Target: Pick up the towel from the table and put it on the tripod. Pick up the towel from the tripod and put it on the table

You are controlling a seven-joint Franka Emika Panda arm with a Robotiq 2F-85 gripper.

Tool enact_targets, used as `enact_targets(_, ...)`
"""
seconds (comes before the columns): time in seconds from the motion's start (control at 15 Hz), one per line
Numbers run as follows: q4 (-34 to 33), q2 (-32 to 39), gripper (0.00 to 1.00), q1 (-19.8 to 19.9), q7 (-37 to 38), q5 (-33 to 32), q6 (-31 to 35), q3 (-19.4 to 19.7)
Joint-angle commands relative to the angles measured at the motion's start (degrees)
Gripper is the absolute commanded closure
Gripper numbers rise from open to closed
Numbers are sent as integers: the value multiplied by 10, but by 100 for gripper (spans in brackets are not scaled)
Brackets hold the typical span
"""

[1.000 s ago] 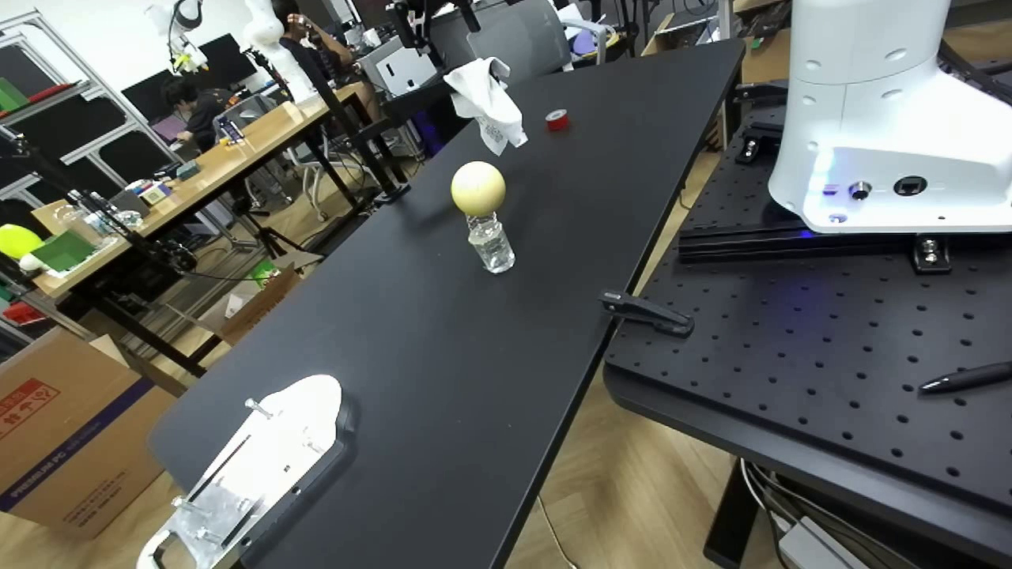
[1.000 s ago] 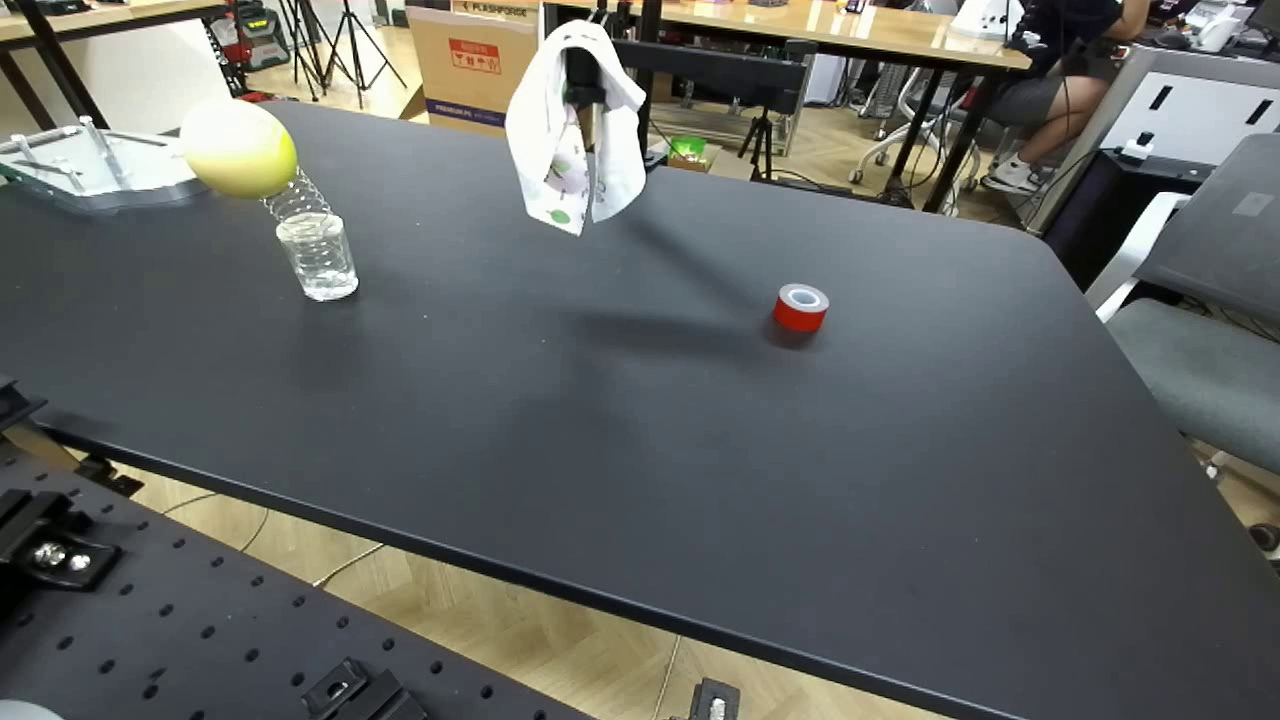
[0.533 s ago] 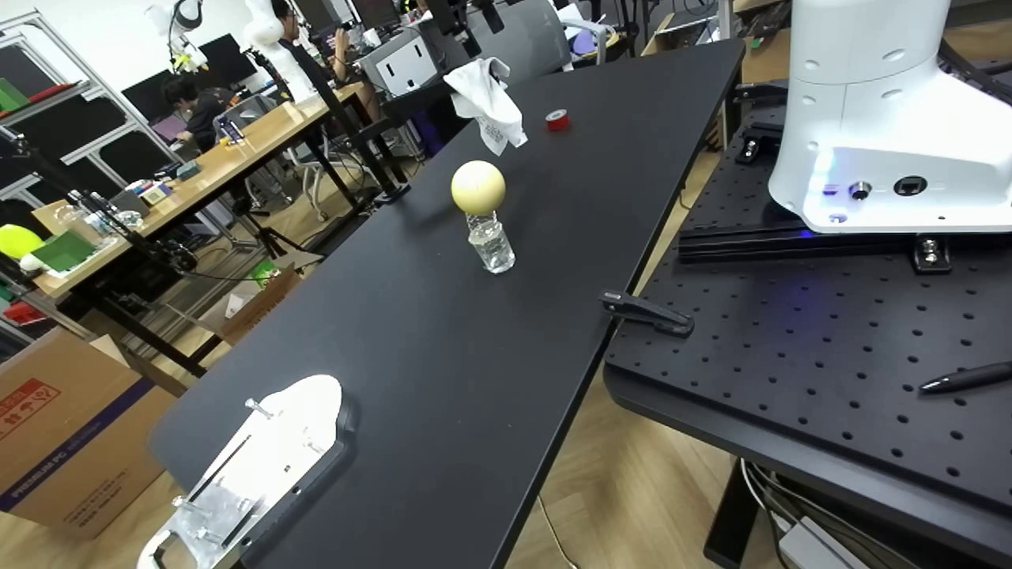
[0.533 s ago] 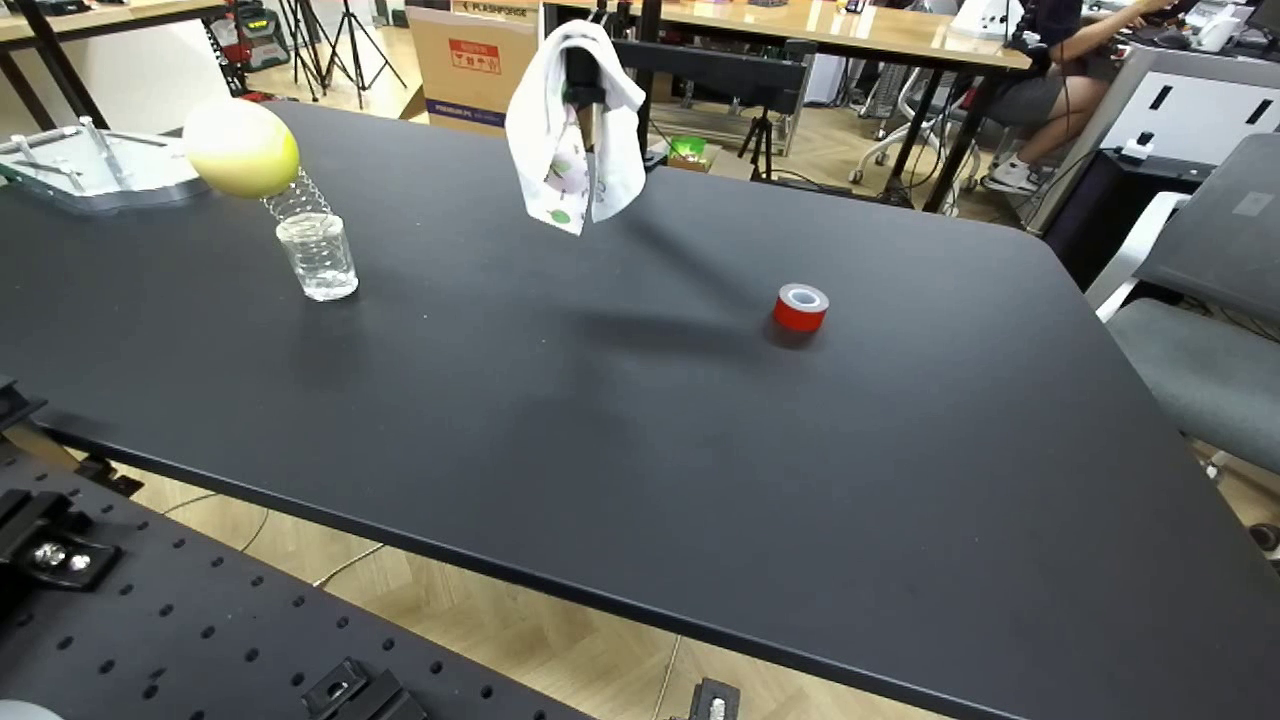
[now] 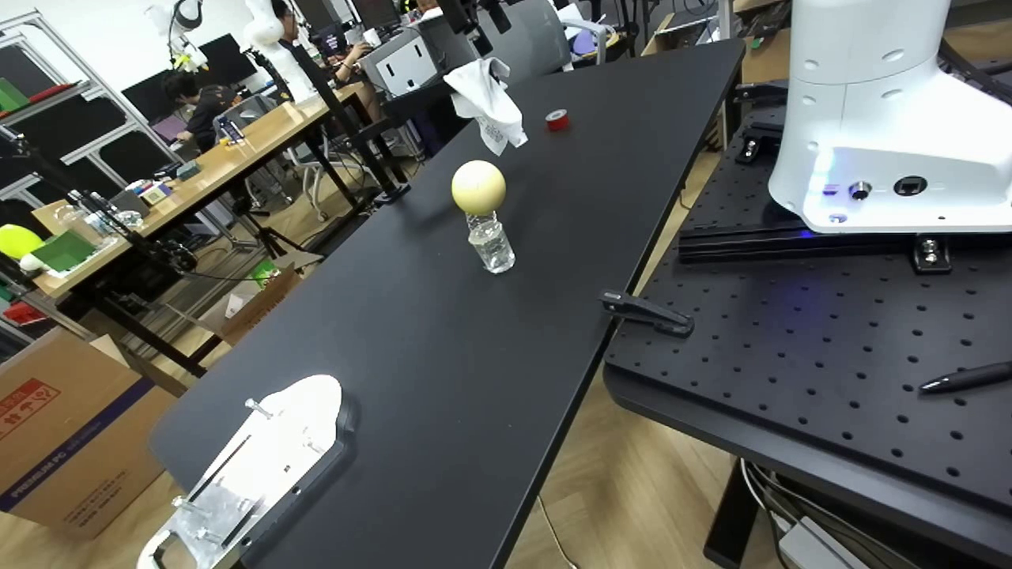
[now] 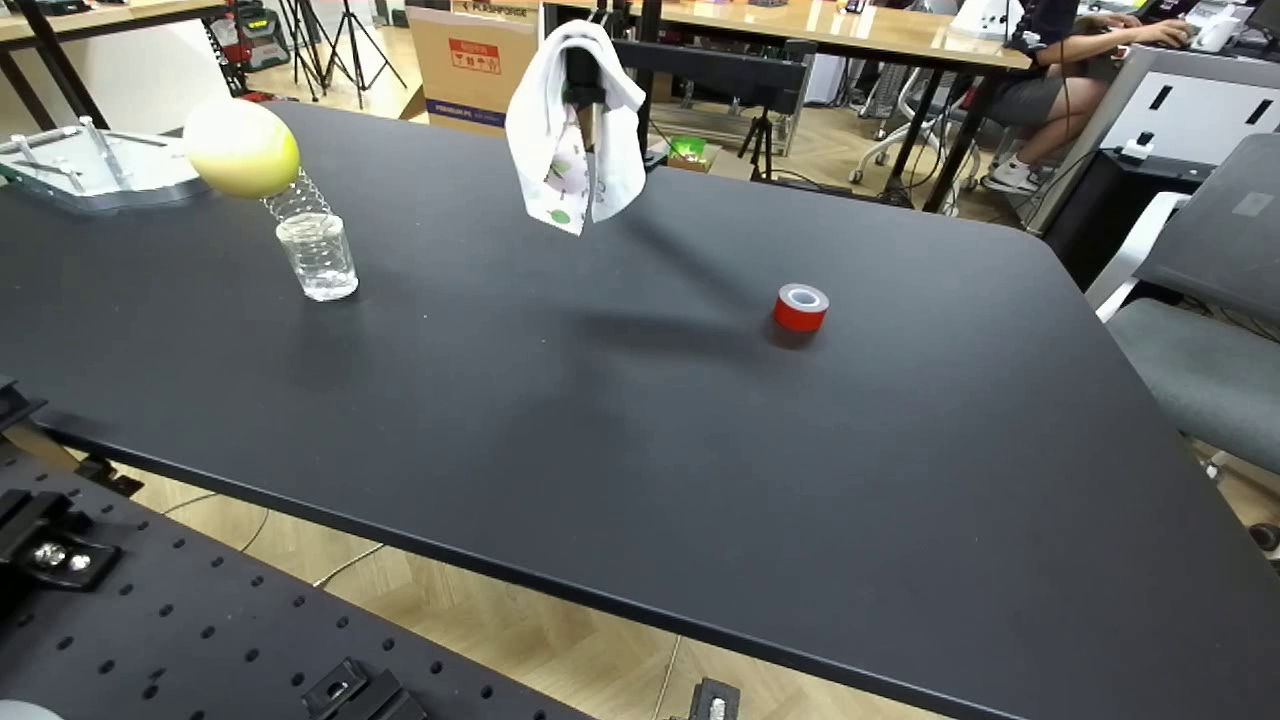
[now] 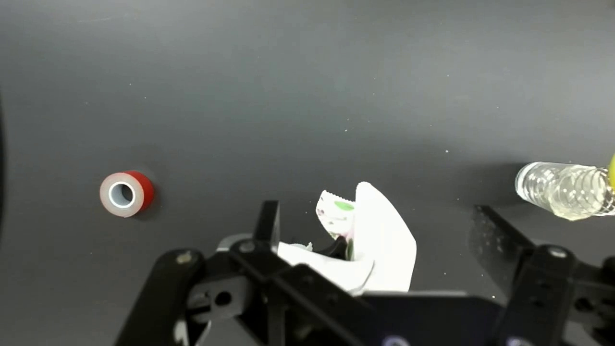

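Gripper spread wide above the towel, which hangs near the far long edge of the table, apparently borne by the tripod alone, its foot being hidden.

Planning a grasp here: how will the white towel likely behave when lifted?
The towel is probably floppy: its ends hang loosely. Likely light too, as it looks thin. It may drag on the black support if pulled sideways, being draped over it.
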State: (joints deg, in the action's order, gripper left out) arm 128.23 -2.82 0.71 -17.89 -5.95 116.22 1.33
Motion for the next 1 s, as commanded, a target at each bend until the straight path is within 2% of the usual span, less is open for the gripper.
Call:
enact_targets(0.0, -19, 24, 0, 4, -9, -14, 17, 3)
enact_targets(0.8, -74, 83, 0, 5, -44, -10, 66, -3)
enact_targets(0.87, -79, 88, 25, 5, -46, -8, 64, -4)
enact_targets(0.93, -82, 92, 26, 5, -47, -9, 63, -5)
